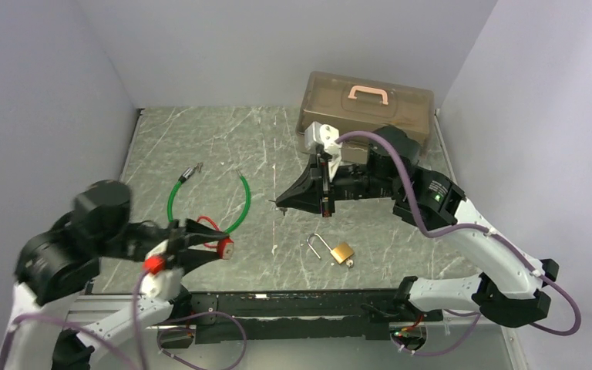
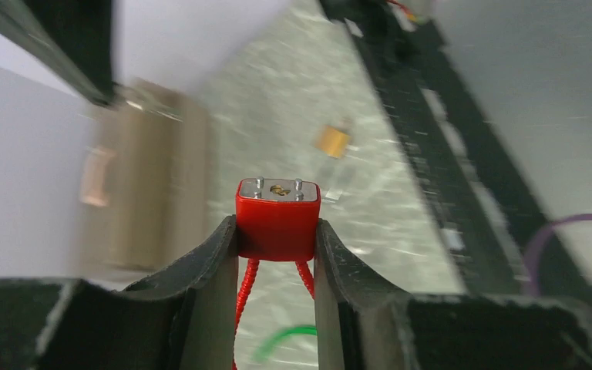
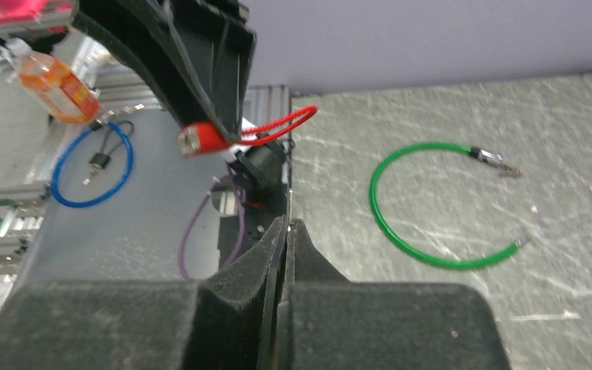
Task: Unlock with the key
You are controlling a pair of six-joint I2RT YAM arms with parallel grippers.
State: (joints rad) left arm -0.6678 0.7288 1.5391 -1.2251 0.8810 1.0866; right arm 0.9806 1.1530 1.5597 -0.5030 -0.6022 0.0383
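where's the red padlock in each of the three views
Top external: red padlock lower left, in the left gripper.
Left wrist: red padlock dead centre, keyhole end facing the camera.
Right wrist: red padlock upper left.
Shared landmark: green cable, in all three.

One red lock in left pincer; one brass padlock near right pincer; one green cable; one tan box.

Overhead and both close wrist cameras share the red lock.
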